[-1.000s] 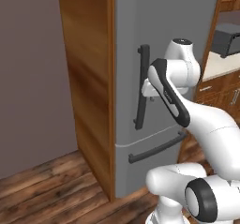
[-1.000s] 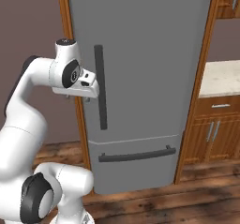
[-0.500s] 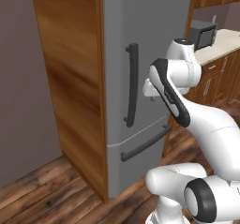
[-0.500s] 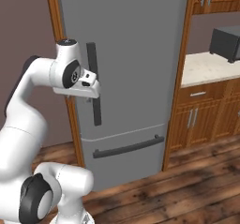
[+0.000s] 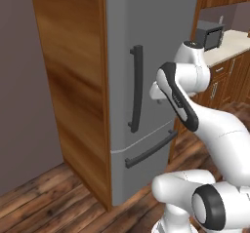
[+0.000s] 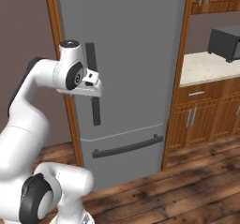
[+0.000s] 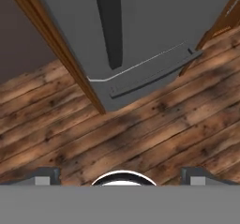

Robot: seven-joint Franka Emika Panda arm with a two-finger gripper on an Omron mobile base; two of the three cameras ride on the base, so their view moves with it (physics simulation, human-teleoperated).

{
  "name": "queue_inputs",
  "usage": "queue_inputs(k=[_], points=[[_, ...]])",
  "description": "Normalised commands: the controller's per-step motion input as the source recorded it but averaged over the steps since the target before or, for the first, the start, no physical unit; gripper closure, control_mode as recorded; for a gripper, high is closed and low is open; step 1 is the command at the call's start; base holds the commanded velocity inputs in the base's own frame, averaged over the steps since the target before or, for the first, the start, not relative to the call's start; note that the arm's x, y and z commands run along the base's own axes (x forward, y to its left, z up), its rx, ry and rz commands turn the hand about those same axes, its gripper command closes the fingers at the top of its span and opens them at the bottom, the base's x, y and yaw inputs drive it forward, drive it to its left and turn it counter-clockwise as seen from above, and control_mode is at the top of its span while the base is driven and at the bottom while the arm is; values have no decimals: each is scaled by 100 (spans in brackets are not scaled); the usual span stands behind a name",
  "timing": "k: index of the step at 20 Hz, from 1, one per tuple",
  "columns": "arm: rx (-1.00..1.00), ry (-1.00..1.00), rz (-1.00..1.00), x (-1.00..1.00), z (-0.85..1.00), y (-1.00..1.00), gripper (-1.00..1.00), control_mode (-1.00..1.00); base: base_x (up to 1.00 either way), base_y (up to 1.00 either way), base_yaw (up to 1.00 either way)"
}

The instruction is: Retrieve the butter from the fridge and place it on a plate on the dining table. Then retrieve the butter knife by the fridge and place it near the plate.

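Note:
The fridge stands right in front of me, tall, flat and grey, with its door and drawer shut. It has a dark vertical handle and a horizontal drawer handle. My arm is folded up before the door, the hand beside the vertical handle. My gripper points down at the wooden floor and the fridge's foot, fingertips far apart, open and empty. The butter is hidden behind the shut door. The plate, dining table and butter knife are out of view.
A brown wooden panel flanks the fridge on its left. To the right, a light counter over wooden cabinets carries a dark microwave. Plank floor lies in front.
The whole picture has shifted: the base has moved, so the fridge sits further left and more counter shows, with the microwave. My arm keeps its pose and the gripper stays open.

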Motion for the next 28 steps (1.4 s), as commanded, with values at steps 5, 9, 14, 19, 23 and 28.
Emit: queue_inputs(k=[5,9,14,19,23,28], points=[[0,-23,22,55,-7,4,-100,-100,0,0,0],[0,-2,19,75,0,3,-100,-100,0,0,0],[-3,0,7,72,0,0,-100,-100,0,0,0],[-1,-10,6,62,-3,2,-100,-100,0,0,0],[0,-8,5,63,-2,3,-100,-100,0,0,0],[0,0,0,44,0,9,-100,-100,0,0,0]])
